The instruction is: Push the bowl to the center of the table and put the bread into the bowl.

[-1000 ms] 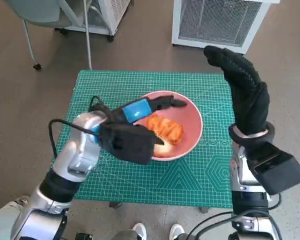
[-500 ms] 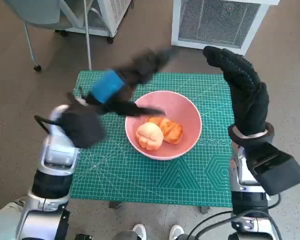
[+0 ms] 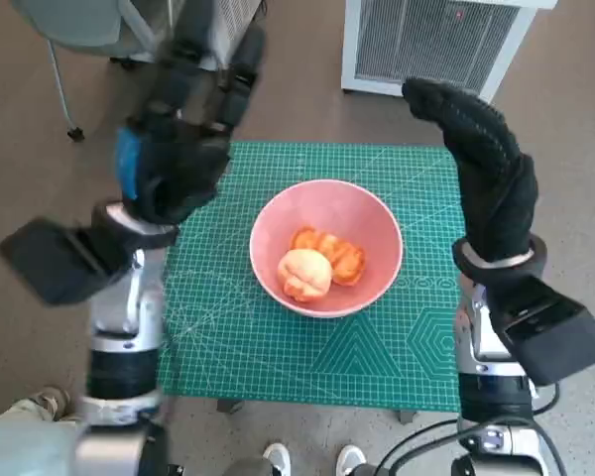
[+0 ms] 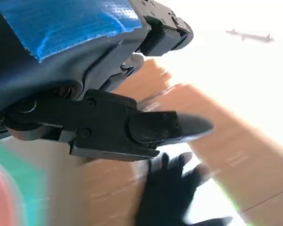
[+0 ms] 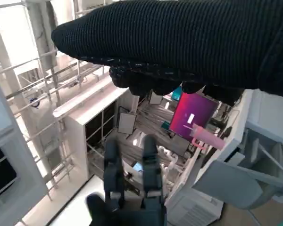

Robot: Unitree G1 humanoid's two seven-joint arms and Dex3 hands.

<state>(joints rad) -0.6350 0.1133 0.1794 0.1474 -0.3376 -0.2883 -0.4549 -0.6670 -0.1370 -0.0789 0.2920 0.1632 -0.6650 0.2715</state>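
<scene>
A pink bowl (image 3: 372, 241) stands near the middle of the green cutting mat (image 3: 278, 347). Inside it lie a pale round bun (image 3: 303, 274) and a braided orange pastry (image 3: 334, 250). My left hand (image 3: 183, 134) is raised high over the mat's left edge, fingers spread and pointing up, holding nothing. My right hand (image 3: 486, 169) is raised over the mat's right edge, fingers extended, also empty. In the left wrist view the left hand's fingers (image 4: 132, 127) show empty, with the right hand (image 4: 172, 193) blurred beyond. The right wrist view shows the glove (image 5: 188, 42) and the left hand (image 5: 132, 188).
A white slatted unit (image 3: 431, 45) stands on the floor beyond the table. A chair (image 3: 79, 30) and a white cart (image 3: 213, 25) stand at the back left. Shoes of a person (image 3: 312, 458) show at the table's near edge.
My left hand has lifted out of the bowl, leaving the bun in it, and swung up and left to a raised, spread pose. The right hand has stayed raised.
</scene>
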